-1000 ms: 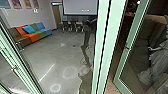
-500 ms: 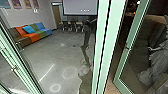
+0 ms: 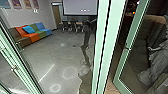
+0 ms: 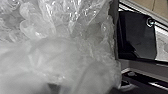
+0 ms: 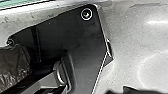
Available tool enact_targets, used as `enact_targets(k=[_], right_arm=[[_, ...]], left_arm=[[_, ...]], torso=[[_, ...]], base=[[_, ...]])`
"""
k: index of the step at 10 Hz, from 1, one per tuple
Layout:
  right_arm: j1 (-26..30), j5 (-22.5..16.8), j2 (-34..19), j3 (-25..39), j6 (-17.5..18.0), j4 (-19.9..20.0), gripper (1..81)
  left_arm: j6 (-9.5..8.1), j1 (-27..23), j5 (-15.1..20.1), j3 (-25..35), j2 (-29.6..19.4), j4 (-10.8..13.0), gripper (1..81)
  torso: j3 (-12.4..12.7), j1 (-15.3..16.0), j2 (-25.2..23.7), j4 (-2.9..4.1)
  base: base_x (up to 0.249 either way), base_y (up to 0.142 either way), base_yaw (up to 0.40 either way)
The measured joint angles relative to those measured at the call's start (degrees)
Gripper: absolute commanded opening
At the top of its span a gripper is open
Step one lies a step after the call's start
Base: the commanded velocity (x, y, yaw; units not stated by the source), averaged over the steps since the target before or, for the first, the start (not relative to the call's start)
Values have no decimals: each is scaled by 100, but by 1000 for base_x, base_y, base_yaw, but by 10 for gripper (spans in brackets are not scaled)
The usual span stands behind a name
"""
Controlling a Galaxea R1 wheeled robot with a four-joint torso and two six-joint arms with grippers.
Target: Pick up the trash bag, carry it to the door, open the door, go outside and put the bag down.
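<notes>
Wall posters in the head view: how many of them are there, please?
4, in one row at upper left, going rightward: first poster, second poster, third poster, fourth poster. More may hang out of view.

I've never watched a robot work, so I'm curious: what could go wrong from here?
The trash bag looks thin and loosely crumpled, so it might snag or tear. The green-framed door and the pale green post look close, so the bag or an arm could bump one.
</notes>
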Motion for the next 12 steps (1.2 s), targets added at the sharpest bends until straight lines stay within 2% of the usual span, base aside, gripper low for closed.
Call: enact_targets(k=[5, 10, 12], right_arm=[[-336, 614, 517, -38, -235, -206, 811], [-441, 640, 868, -313, -252, -297, 811], [-544, 656, 1115, -675, -362, -450, 811]], left_arm=[[0, 0, -38, -77, 52, -2, 10], [0, -13, -62, -113, 140, -2, 10], [2, -41, -77, -113, 140, -2, 10]], torso=[[2, 0, 0, 0], [2, 0, 0, 0], [2, 0, 0, 0]], base=[[0, 0, 0], [0, 0, 0], [0, 0, 0]])
